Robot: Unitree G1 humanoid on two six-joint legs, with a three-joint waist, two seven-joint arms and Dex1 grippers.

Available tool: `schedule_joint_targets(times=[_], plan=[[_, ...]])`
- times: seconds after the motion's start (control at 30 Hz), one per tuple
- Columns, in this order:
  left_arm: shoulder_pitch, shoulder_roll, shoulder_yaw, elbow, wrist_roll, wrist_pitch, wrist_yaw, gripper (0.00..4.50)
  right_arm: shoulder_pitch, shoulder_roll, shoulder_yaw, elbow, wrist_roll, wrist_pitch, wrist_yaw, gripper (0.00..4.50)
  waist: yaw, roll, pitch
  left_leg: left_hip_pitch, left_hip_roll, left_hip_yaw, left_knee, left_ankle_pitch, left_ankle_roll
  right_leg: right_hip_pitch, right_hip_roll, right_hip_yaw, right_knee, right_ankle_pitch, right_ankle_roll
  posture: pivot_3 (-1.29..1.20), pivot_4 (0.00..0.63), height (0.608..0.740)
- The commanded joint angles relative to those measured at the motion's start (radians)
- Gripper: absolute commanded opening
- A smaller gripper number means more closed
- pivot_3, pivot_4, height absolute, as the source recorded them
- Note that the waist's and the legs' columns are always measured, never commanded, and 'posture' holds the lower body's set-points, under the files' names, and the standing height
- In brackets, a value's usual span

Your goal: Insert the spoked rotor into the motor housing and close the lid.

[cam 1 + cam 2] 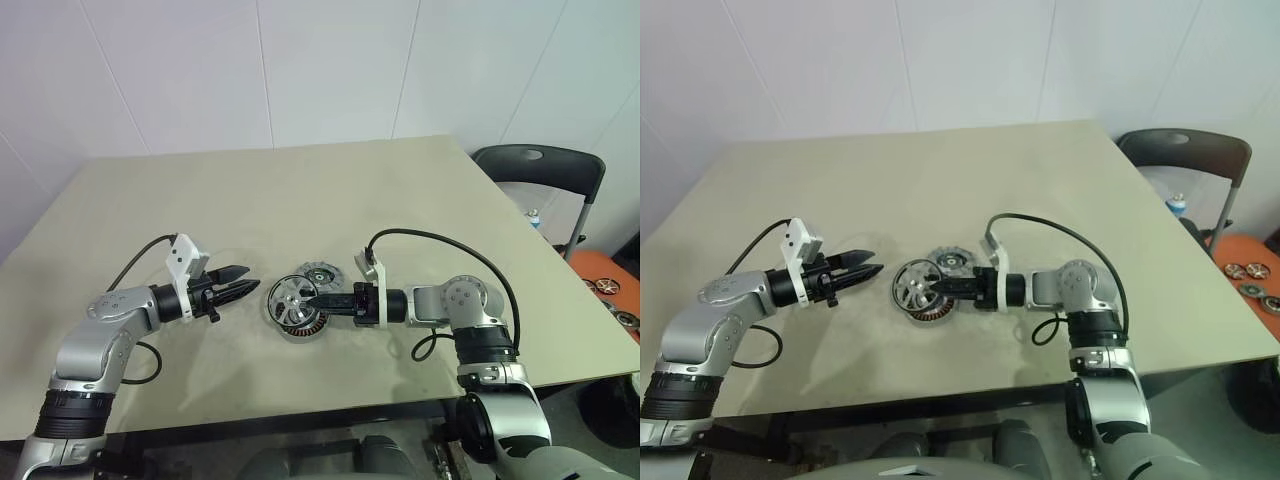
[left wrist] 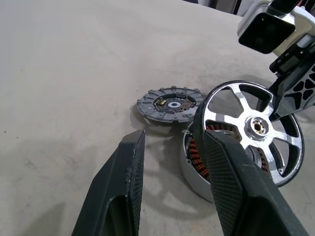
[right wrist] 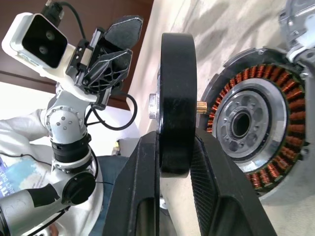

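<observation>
- The spoked rotor [image 1: 291, 299] is being held tilted between the right fingers [image 3: 172, 162], which are pinching its dark rim from both faces; the right wrist view is showing the rim wedged between the two black pads.
- The rotor's small brass-coloured shaft is pointing toward the silver centre of the motor housing [image 3: 256, 130], but the two parts are not yet seated together; a gap is showing between the rim and the copper windings.
- The motor housing is lying on the surface [image 1: 300, 200] just past the tips of the right fingers, partly hidden behind and beneath the tilted rotor in the head views.
- The lid [image 2: 170, 103] is lying flat on the surface just beyond the housing, on the far side from the robot, with its greenish-red centre facing up. It is close beside the housing; contact between them cannot be confirmed.
- The right gripper [image 1: 318, 299] is reaching in level from the right, closed on the rotor rim.
- The left gripper [image 1: 243, 283] is hovering a short way from the rotor on the opposite side, pointing toward it.
- The left fingers [image 2: 123, 191] are standing partly open with nothing between them, and are touching neither the rotor nor the housing.
- A dark chair [image 1: 545, 170] is standing beyond the right edge of the surface.
</observation>
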Motion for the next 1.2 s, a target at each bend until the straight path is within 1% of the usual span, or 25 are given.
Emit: schedule_joint_targets(times=[0.03,0.5,0.67,0.73,0.77,0.83,1.2], plan=[[-0.017,0.006,0.017,-0.013,-0.003,-0.022,-0.002,1.99,0.0,0.008,0.004,-0.038,0.019,-0.001,0.005,0.85,0.0,0.0,0.0,0.0,0.0,0.0,0.0,0.0,0.0,0.0,0.0,0.0,0.0,0.0,0.0,0.0,0.0,0.74],[-0.012,0.006,0.019,-0.017,-0.003,-0.022,0.002,1.99,0.014,-0.01,0.042,-0.031,0.004,-0.025,0.016,0.85,0.0,0.0,0.0,0.0,0.0,0.0,0.0,0.0,0.0,0.0,0.0,0.0,0.0,0.0,0.0,0.0,0.0,0.74],[-0.011,0.006,0.019,-0.018,-0.003,-0.023,0.002,1.99,0.032,-0.018,0.075,-0.042,-0.031,-0.096,0.011,0.85,0.0,0.0,0.0,0.0,0.0,0.0,0.0,0.0,0.0,0.0,0.0,0.0,0.0,0.0,0.0,0.0,0.0,0.74],[-0.011,0.006,0.018,-0.019,-0.004,-0.022,0.003,1.99,0.035,-0.021,0.073,-0.037,-0.028,-0.098,0.018,1.29,0.0,0.0,0.0,0.0,0.0,0.0,0.0,0.0,0.0,0.0,0.0,0.0,0.0,0.0,0.0,0.0,0.0,0.74],[-0.011,0.006,0.019,-0.019,-0.004,-0.022,0.003,1.99,0.032,-0.018,0.064,-0.031,-0.022,-0.083,0.012,1.43,0.0,0.0,0.0,0.0,0.0,0.0,0.0,0.0,0.0,0.0,0.0,0.0,0.0,0.0,0.0,0.0,0.0,0.74],[-0.01,0.006,0.019,-0.018,-0.004,-0.023,0.002,1.99,0.021,-0.008,0.031,-0.009,-0.008,-0.048,-0.007,2.05,0.0,0.0,0.0,0.0,0.0,0.0,0.0,0.0,0.0,0.0,0.0,0.0,0.0,0.0,0.0,0.0,0.0,0.74],[-0.025,0.005,0.013,0.003,0.0,-0.035,-0.002,1.99,0.012,-0.018,-0.005,-0.027,-0.012,-0.06,-0.024,2.05,0.001,0.0,0.0,0.0,0.0,0.0,0.0,0.0,0.0,0.0,0.0,0.0,0.0,0.0,0.0,0.0,0.0,0.74]])
